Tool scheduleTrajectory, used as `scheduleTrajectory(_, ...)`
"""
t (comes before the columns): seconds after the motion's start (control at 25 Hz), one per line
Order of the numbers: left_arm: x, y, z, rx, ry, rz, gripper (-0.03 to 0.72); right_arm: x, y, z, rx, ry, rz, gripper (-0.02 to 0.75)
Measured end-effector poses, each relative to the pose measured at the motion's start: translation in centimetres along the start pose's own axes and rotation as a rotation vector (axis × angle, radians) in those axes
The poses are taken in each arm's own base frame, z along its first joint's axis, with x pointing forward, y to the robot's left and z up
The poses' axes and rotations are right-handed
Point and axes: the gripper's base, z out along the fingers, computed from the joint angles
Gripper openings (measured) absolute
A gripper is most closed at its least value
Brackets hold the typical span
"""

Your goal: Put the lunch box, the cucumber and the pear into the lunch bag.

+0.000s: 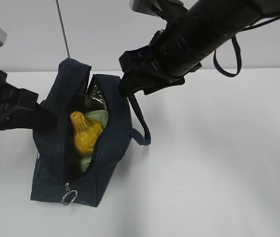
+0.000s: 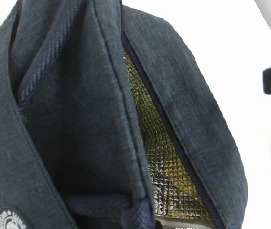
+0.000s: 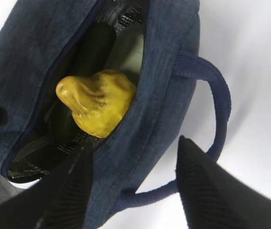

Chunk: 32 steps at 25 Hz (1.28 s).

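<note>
While the left gripper point(image 1: 48, 120) pinches the lunch bag point(image 1: 112, 143) wall, the right gripper point(image 3: 133, 183) hangs spread — empty — to the right of the pear point(image 3: 97, 101), neck pointing away.

Lunch bag point(image 1: 53, 148): base cut off by the lower edge in the left wrist view; printed badge point(image 2: 8, 220) cropped, lettering unreadable. Lunch box point(image 1: 98, 117): only a pale green sliver visible behind the pear point(image 1: 84, 132). Cucumber point(image 3: 93, 50): dark shape in shadow, one end hidden. Left gripper point(image 1: 43, 118): tips pressed against the bag wall, not discernible. Right gripper point(image 3: 134, 183): fingers cropped at the bottom edge
</note>
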Motion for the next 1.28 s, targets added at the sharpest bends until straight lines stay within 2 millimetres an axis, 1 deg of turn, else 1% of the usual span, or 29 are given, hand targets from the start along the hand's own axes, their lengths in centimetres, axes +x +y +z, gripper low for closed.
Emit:
scheduleTrajectory(0.08, 0.0, 0.0, 0.0, 0.000, 0.000, 0.000, -0.015, -0.5, -0.3, 1.0, -0.010, 0.023, 0.008, 0.437)
scheduleTrajectory(0.24, 0.0, 0.0, 0.0, 0.000, 0.000, 0.000, -0.015, -0.6, -1.0, 3.2, -0.016, 0.080, 0.035, 0.437)
scheduleTrajectory(0.6, 0.0, 0.0, 0.0, -0.001, -0.001, 0.000, -0.015, -0.2, -1.8, 5.7, -0.037, 0.125, 0.108, 0.428)
scheduleTrajectory(0.68, 0.0, 0.0, 0.0, -0.001, -0.001, 0.000, -0.015, -0.1, -1.9, 6.1, -0.042, 0.132, 0.120, 0.377)
scheduleTrajectory(0.76, 0.0, 0.0, 0.0, -0.001, -0.001, 0.000, -0.015, 0.0, -2.0, 6.2, -0.042, 0.136, 0.121, 0.279)
scheduleTrajectory(0.84, 0.0, 0.0, 0.0, -0.001, -0.001, 0.000, -0.015, -0.1, -2.0, 6.2, -0.042, 0.132, 0.117, 0.151)
scheduleTrajectory(0.92, 0.0, 0.0, 0.0, -0.002, -0.002, 0.000, -0.015, -0.3, -1.9, 6.1, -0.044, 0.126, 0.108, 0.047)
scheduleTrajectory(0.96, 0.0, 0.0, 0.0, -0.002, -0.003, 0.000, -0.015, -0.5, -1.8, 5.9, -0.045, 0.118, 0.102, 0.019)
scheduleTrajectory(1.0, 0.0, 0.0, 0.0, -0.002, -0.003, -0.001, -0.015, -0.7, -1.8, 5.9, -0.043, 0.115, 0.093, 0.008)
scheduleTrajectory(1.16, -0.1, -0.1, 0.1, 0.012, -0.012, -0.022, -0.015, -1.3, -1.8, 5.4, -0.021, 0.131, 0.038, 0.006)
scheduleTrajectory(1.28, -0.1, -0.2, 0.8, 0.037, -0.001, -0.051, -0.015, -1.5, -1.9, 4.7, 0.021, 0.172, 0.000, 0.006)
